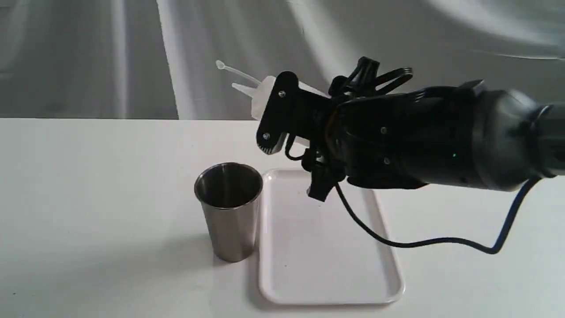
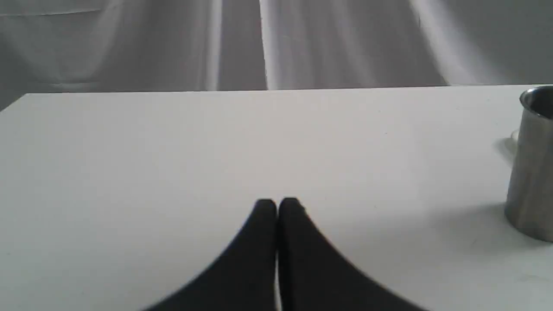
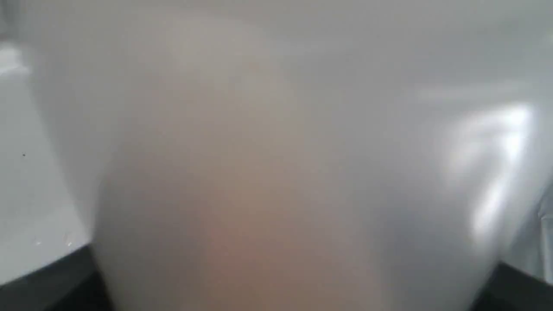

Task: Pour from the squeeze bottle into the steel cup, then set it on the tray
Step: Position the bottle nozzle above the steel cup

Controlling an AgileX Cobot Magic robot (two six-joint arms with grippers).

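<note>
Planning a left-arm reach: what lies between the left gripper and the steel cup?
Nothing but bare white table: the left wrist view shows an open stretch from the left gripper, jaws shut, to the steel cup.

A white matte table (image 1: pixel 88 176) lies below the right claw (image 1: pixel 270 112) and spreads out to both sides of it. It also stretches under and ahead of the left claw (image 2: pixel 276 208). Behind both claws, past the table's far edge, a grey cloth backdrop (image 1: pixel 88 53) hangs in loose vertical folds with paler bands
</note>
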